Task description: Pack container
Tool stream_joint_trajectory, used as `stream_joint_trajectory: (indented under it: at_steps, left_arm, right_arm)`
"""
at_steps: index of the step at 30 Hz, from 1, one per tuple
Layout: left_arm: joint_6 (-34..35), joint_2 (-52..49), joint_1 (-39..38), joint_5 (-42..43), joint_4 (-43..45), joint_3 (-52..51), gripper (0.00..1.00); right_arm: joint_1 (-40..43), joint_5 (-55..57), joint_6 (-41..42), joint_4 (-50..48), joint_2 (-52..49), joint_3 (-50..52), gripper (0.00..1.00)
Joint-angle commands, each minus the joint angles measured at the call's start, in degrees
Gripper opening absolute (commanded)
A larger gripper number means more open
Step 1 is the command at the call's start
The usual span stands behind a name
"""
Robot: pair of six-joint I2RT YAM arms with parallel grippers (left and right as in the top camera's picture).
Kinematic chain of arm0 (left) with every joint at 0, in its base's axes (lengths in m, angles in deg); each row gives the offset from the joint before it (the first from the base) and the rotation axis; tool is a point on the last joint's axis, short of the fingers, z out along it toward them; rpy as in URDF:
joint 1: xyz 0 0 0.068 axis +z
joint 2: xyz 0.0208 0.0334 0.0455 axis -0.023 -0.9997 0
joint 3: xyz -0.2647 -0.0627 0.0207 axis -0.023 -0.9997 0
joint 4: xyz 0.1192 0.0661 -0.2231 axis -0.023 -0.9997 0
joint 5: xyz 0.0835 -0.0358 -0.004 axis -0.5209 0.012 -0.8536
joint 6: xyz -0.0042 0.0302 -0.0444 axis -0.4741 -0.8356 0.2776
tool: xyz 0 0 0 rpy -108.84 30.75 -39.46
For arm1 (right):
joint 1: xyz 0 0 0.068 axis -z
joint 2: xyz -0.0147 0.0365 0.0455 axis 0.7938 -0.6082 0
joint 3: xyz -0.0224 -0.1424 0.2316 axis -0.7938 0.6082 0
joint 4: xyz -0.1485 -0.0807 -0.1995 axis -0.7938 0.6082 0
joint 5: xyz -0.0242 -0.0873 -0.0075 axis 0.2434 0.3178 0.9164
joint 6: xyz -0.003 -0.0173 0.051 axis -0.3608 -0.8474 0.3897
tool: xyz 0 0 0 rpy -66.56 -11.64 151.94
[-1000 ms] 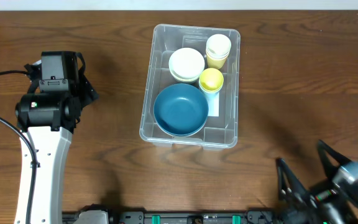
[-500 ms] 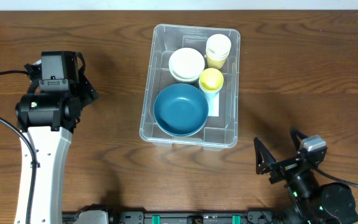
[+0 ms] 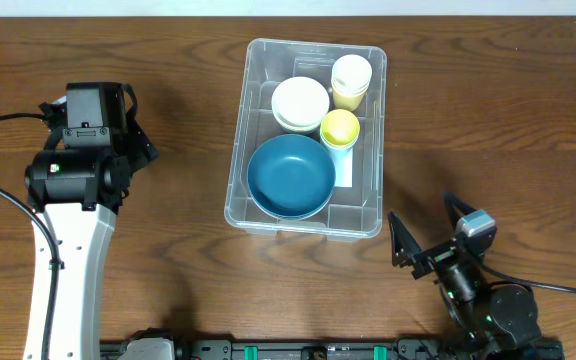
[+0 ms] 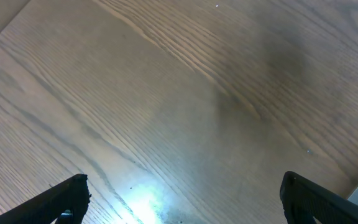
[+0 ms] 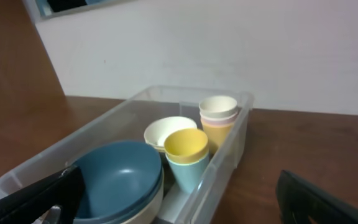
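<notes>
The clear plastic container (image 3: 243, 130) stands at the table's middle back. It holds a blue bowl (image 3: 290, 177), stacked white bowls (image 3: 300, 103), a yellow cup on a light blue cup (image 3: 339, 128) and stacked cream cups (image 3: 351, 76). The right wrist view shows the container (image 5: 235, 134) with the blue bowl (image 5: 114, 174), yellow cup (image 5: 185, 144) and cream cups (image 5: 218, 107). My right gripper (image 3: 428, 232) is open and empty, near the container's front right corner. My left gripper (image 4: 179, 196) is open and empty above bare wood, left of the container.
The left arm (image 3: 73, 200) stands at the left of the wooden table (image 3: 488, 120). A white wall (image 5: 229, 43) lies behind the table's far edge. A black rail (image 3: 298, 350) runs along the front edge.
My right gripper has moved down from the front right corner toward the container's front right corner. The left arm and the container's contents have not moved.
</notes>
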Motion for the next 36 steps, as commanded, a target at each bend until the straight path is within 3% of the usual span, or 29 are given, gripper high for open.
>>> stream_joint_trajectory:
  at_steps: [1,36]
  left_arm:
    - [-0.3,0.3,0.2,-1.2,-0.2,0.1,0.98]
    - [-0.3,0.3,0.2,-1.2,-0.2,0.1,0.98]
  right_arm:
    - [0.4,0.6,-0.8,-2.3,0.2,2.6,0.99]
    - [0.5,11.9,-0.9,-1.2,-0.3,10.7,0.99]
